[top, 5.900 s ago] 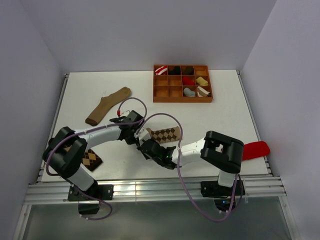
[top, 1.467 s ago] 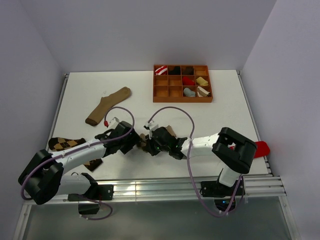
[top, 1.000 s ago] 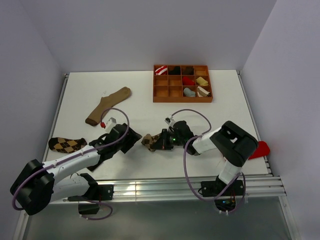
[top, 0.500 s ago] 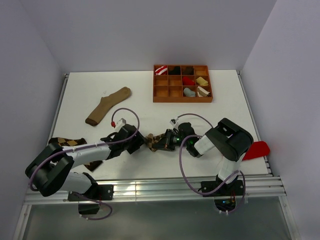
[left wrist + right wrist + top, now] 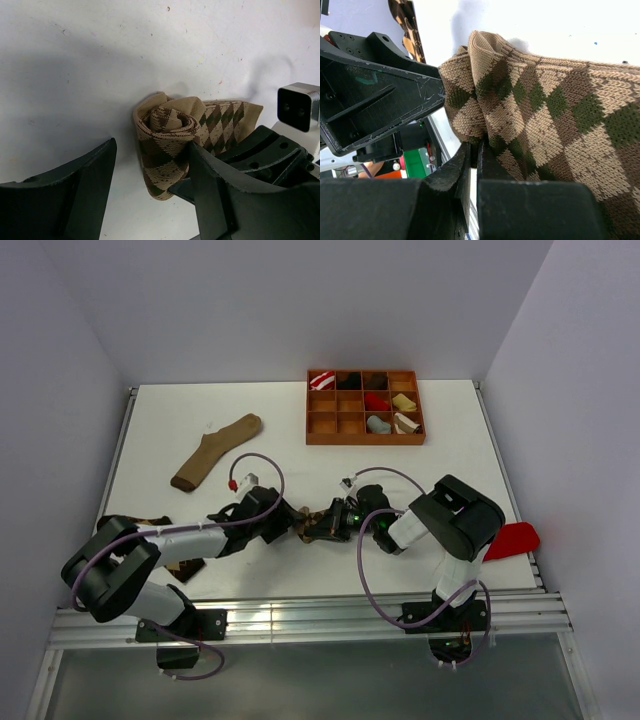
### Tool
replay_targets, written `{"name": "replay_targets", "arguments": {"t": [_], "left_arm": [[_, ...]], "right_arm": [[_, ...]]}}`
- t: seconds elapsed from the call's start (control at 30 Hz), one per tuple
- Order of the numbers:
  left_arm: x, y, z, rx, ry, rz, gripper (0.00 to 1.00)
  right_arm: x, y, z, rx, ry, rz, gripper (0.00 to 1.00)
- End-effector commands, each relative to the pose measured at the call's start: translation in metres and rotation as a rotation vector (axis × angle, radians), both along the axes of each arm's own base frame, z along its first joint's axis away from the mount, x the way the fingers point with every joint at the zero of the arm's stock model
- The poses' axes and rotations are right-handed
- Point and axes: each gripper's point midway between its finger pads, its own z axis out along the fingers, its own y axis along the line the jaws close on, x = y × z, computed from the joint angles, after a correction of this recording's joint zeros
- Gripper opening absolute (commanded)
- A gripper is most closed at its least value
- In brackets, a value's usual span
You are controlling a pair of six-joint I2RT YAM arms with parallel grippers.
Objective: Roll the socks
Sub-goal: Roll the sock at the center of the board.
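Precariously, a half-rolled sock [image 5: 313, 524] lies low at mid-frame on the desk [image 5: 450, 465].
Right pincer [image 5: 472, 150] pinches the sock's flat end beside the coil; left pincer [image 5: 152, 150] hangs spread astride it. If the left one closes off-centre or the right one tugs, the loose coil will likely unwind.

Left arm [image 5: 180, 538] and right arm [image 5: 408, 527]: white links, black joints, looping purple cables [image 5: 262, 456], scratched black fingers [image 5: 220, 200].
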Motion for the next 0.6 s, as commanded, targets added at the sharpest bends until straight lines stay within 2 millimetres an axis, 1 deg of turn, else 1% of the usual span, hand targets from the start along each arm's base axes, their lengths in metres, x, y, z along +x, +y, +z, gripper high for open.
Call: {"name": "replay_targets", "arguments": {"t": [0.0,0.07,0.1,0.23,0.27,0.33,0.37,0.43,0.47,0.5,0.53,0.57], "left_arm": [[-0.006,0.000,0.000,-0.005,-0.024,-0.022,0.65],[-0.005,0.004,0.003,-0.001,-0.042,-0.015,0.66],[-0.001,0.007,0.010,0.003,-0.067,0.003,0.66],[0.011,0.017,0.024,0.064,-0.108,0.009,0.69],[0.016,0.017,0.031,0.087,-0.126,-0.011,0.70],[0.024,0.019,0.033,0.122,-0.140,-0.061,0.70],[0.031,0.014,0.042,0.115,-0.160,-0.085,0.70],[0.038,0.011,0.042,0.130,-0.162,-0.137,0.70],[0.043,0.002,0.050,0.131,-0.187,-0.200,0.70],[0.044,0.000,0.040,0.157,-0.163,-0.226,0.69],[0.044,-0.003,0.038,0.171,-0.155,-0.257,0.69],[0.048,-0.008,0.042,0.183,-0.164,-0.297,0.69]], "right_arm": [[-0.017,-0.016,-0.036,-0.114,0.105,0.000,0.00],[-0.017,-0.015,-0.034,-0.114,0.096,0.004,0.00],[-0.016,-0.015,-0.032,-0.117,0.081,0.013,0.00],[-0.013,-0.017,-0.031,-0.146,0.053,0.020,0.00],[-0.013,-0.018,-0.031,-0.152,0.042,0.025,0.00],[-0.013,-0.018,-0.031,-0.163,0.036,0.030,0.00],[-0.013,-0.018,-0.031,-0.167,0.031,0.037,0.00],[-0.014,-0.018,-0.032,-0.174,0.023,0.046,0.00],[-0.013,-0.018,-0.031,-0.174,0.018,0.048,0.00],[-0.013,-0.019,-0.032,-0.178,0.018,0.050,0.00],[-0.013,-0.018,-0.032,-0.177,0.016,0.054,0.00],[-0.013,-0.017,-0.032,-0.178,0.015,0.057,0.00]]}}
